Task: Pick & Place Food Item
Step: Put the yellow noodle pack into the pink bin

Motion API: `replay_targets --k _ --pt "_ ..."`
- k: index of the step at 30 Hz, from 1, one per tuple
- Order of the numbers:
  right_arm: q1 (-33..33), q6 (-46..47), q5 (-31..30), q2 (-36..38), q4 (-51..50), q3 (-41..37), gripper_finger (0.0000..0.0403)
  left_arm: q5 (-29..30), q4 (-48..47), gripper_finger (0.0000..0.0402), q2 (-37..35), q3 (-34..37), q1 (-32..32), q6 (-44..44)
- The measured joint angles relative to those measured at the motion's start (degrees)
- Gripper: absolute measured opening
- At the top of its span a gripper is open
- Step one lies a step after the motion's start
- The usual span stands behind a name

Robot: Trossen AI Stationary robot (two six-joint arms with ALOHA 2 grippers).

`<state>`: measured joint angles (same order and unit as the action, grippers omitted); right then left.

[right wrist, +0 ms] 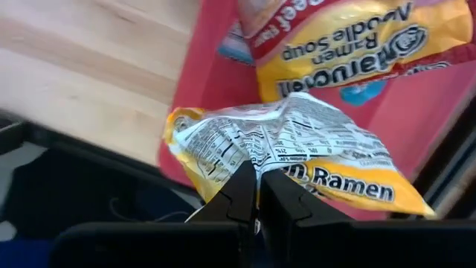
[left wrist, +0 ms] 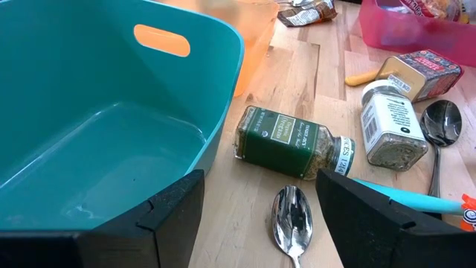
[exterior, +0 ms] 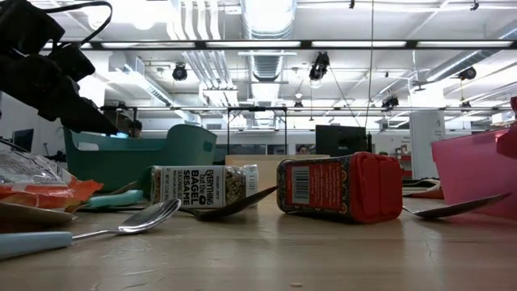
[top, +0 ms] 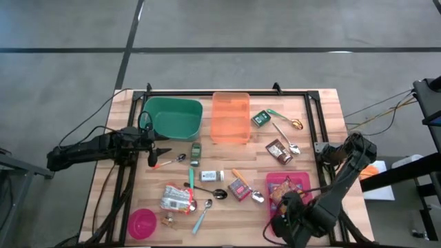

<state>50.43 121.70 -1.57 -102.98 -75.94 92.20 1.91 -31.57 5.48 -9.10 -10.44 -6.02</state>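
A yellow ramen packet (right wrist: pixel 297 156) hangs crumpled under my right gripper (right wrist: pixel 256 197), which is shut on it and points down over the near end of the pink bin (top: pixel 288 180). A second ramen packet (right wrist: pixel 335 45) lies in the bin. In the high view the right gripper (top: pixel 289 207) sits at the table's near right. My left gripper (top: pixel 155 153) waits open at the table's left, beside the teal bin (top: pixel 172 117), with nothing between its fingers. My right gripper pinches a crumpled edge of the ramen packet (right wrist: pixel 260 165) between its two fingertips, coming from above and pointing down. The packet spreads out below the fingers over the pink bin's near rim (right wrist: pixel 178 149). Whether it rests on the bin I cannot tell.
An orange bin (top: pixel 231 117) stands next to the teal one at the back. Between the arms lie a green spice jar (left wrist: pixel 286 141), a bagel-seasoning jar (exterior: pixel 202 186), a red tin (exterior: pixel 339 186), several spoons and a snack bag (top: pixel 176 198). A pink bowl (top: pixel 142 222) sits near left.
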Motion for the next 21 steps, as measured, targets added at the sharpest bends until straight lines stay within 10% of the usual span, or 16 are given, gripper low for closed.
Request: replay_targets --k 21 --pt "-3.9 -6.9 -0.5 0.1 8.3 -9.3 0.0008 0.0 0.0 0.0261 0.0 0.0 0.0 0.0"
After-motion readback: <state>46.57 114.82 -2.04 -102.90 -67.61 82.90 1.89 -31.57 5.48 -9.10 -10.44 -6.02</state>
